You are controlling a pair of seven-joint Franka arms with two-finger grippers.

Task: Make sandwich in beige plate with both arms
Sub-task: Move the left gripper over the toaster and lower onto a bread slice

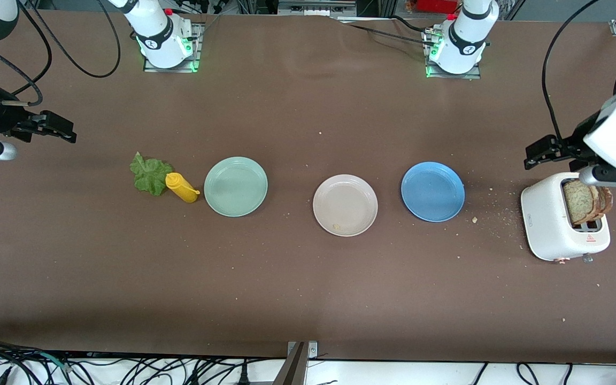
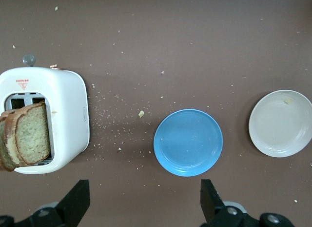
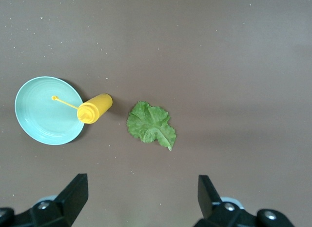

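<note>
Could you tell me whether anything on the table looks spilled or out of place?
Yes: crumbs lie scattered on the table between the toaster and the blue plate, and one crumb sits in the beige plate. The yellow bottle lies on its side beside the lettuce.

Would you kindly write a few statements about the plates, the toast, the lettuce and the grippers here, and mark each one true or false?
1. The toast slices stand in the white toaster. True.
2. The lettuce leaf lies on the mint-green plate. False: it lies on the table beside the yellow squeeze bottle, toward the right arm's end.
3. The beige plate sits between the mint-green plate and the blue plate. True.
4. The left gripper is shut on a slice of toast. False: it is open, holds nothing, and hangs by the toaster.
5. The right gripper is open and holds nothing. True.
6. The beige plate already carries bread. False: only a crumb shows on it.
</note>
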